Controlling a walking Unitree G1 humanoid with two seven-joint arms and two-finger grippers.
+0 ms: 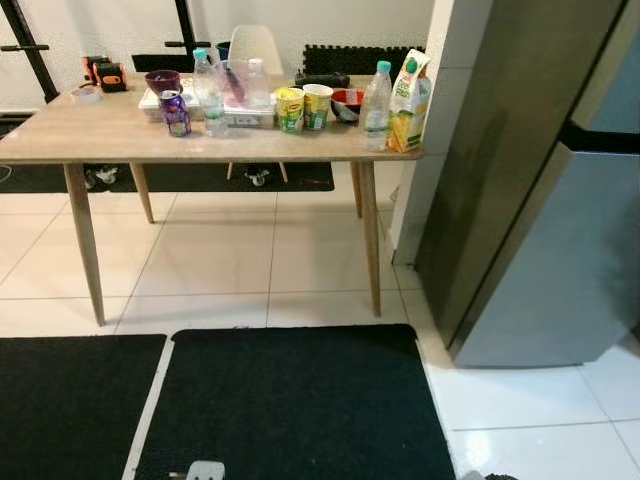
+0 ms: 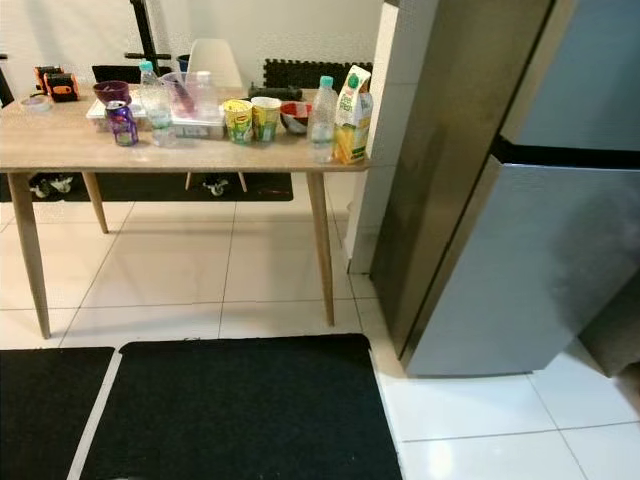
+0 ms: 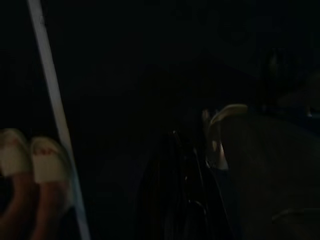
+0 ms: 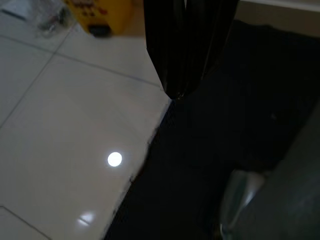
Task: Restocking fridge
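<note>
standing on the wooden table (image 1: 120, 135) are the items to be stocked; the table serves as reference for all positions. at the table's corner nearest the fridge (image 1: 560, 200) stands a juice carton (image 1: 410, 102), upright, with a clear water bottle (image 1: 376, 107) with a teal cap just beside it. further along the table from the fridge sit a red bowl (image 1: 347, 103), then two yellow-green instant noodle cups (image 1: 302, 108) side by side. a clear plastic container (image 1: 245, 95) and a second water bottle (image 1: 208, 92) stand near the table's middle, with a purple can (image 1: 176, 113) in front and a dark purple bowl (image 1: 162, 81) behind it. an orange-and-black device (image 1: 103, 73) lies at the table's far corner. a white chair (image 1: 254, 48) shows behind the table.

the fridge stands beside the table's end, doors closed, grey and two-part, separated from the table by a white tiled pillar (image 1: 432, 130). black mats (image 1: 290, 405) lie on the white tiled floor (image 1: 230, 260) in front of the table.

the right gripper (image 4: 175, 92) hangs over the edge of a black mat, fingers pressed together, holding nothing; a yellow object (image 4: 102, 15) stands on the tiles beyond it. the left gripper (image 3: 182, 200) hangs in deep shade; whether its fingers are parted cannot be told. a person's feet in pale slippers (image 3: 32, 162) show nearby.
</note>
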